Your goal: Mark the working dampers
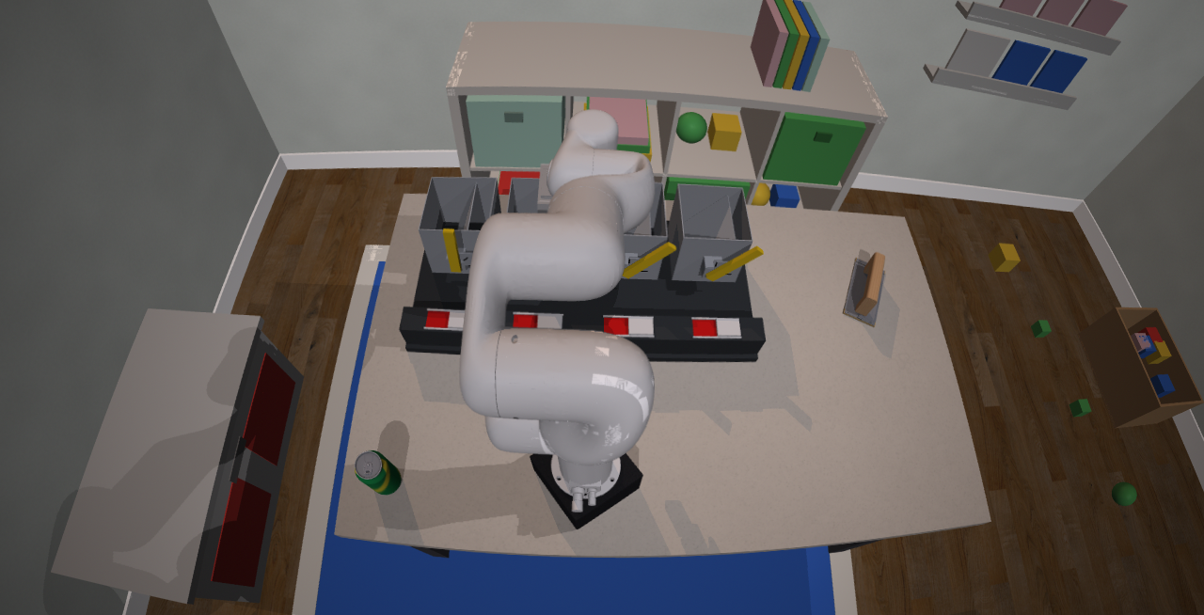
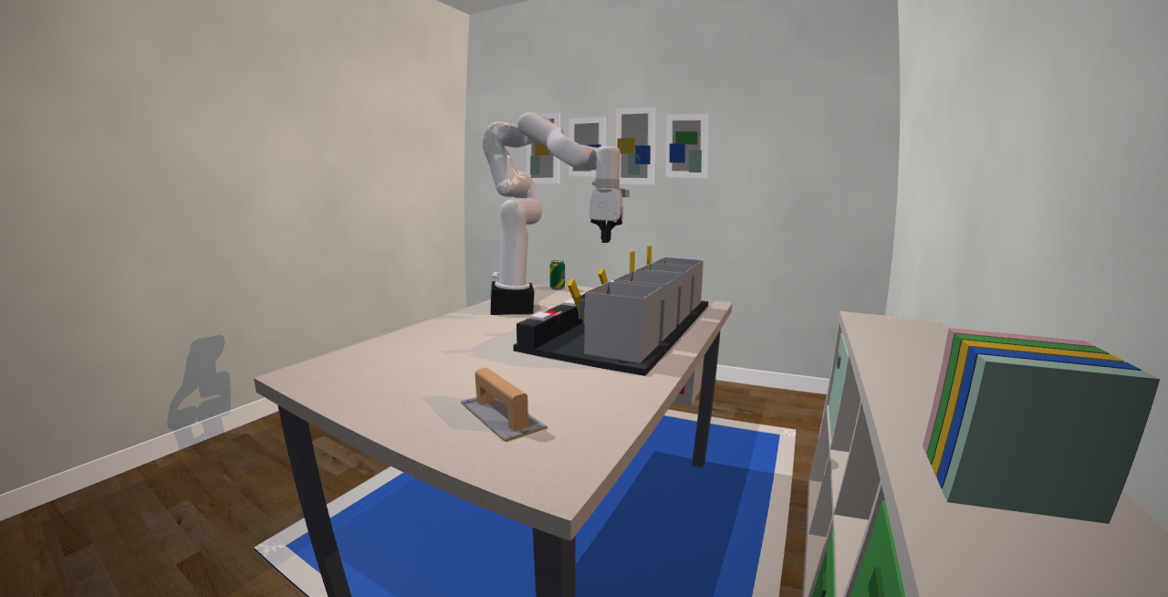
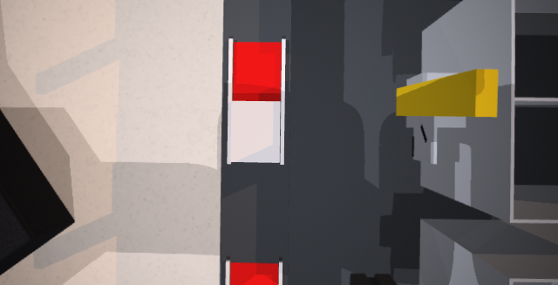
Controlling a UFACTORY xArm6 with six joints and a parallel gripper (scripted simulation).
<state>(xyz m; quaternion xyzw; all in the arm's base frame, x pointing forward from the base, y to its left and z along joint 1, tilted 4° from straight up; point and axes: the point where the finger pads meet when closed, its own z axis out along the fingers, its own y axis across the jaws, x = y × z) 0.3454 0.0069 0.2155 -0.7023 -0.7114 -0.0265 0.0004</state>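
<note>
you see the arm (image 2: pixel 563 143) arched high, its empty, closed gripper (image 2: pixel 605 232) pointing straight down above the dampers' (image 2: pixel 624 319) yellow levers (image 2: pixel 631 260).

On the surface (image 1: pixel 842 460) stand four grey dampers (image 1: pixel 712 232), each with one yellow lever (image 1: pixel 734 263), so four levers, and in front four status sliders (image 1: pixel 715 326), all showing red. There is one black base (image 1: pixel 749 350), one green can (image 1: pixel 377 472), one wooden-handled trowel (image 1: pixel 866 287), and one arm with one gripper (image 2: pixel 605 229)
</note>
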